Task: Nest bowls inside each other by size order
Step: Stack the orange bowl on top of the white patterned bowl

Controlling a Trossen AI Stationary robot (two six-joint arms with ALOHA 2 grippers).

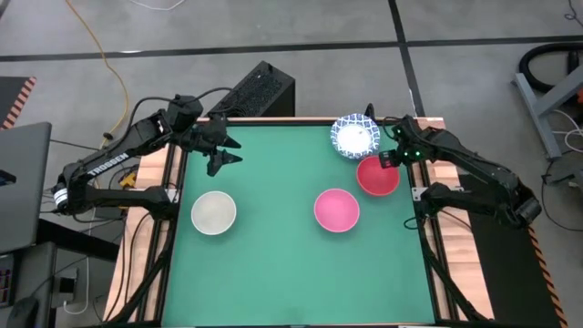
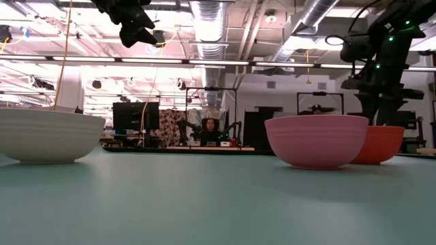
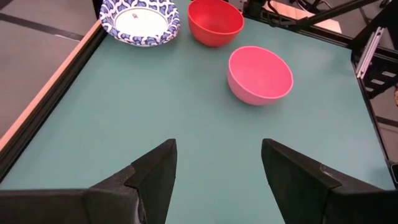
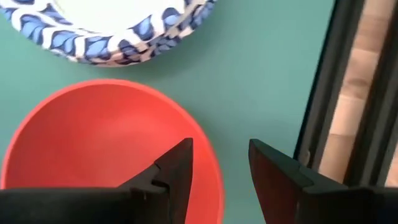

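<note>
Four bowls stand on the green table [image 1: 273, 273]. An off-white bowl [image 1: 213, 212] is at the left and a pink bowl [image 1: 336, 210] right of centre. A red bowl [image 1: 377, 175] and a white bowl with a blue patterned rim [image 1: 355, 135] are at the far right. My right gripper [image 4: 221, 149] is open over the red bowl's right rim [image 4: 214, 171], with one finger above the inside and one outside. I see no touch. My left gripper [image 1: 232, 151] is open and empty, high above the table's far left part [image 3: 217, 146].
Wooden rails run along the table's sides [image 1: 428, 219]. A black box [image 1: 260, 91] stands behind the far edge. There is bare green surface in the middle and along the near side. A person [image 2: 210, 129] sits far off in the room behind.
</note>
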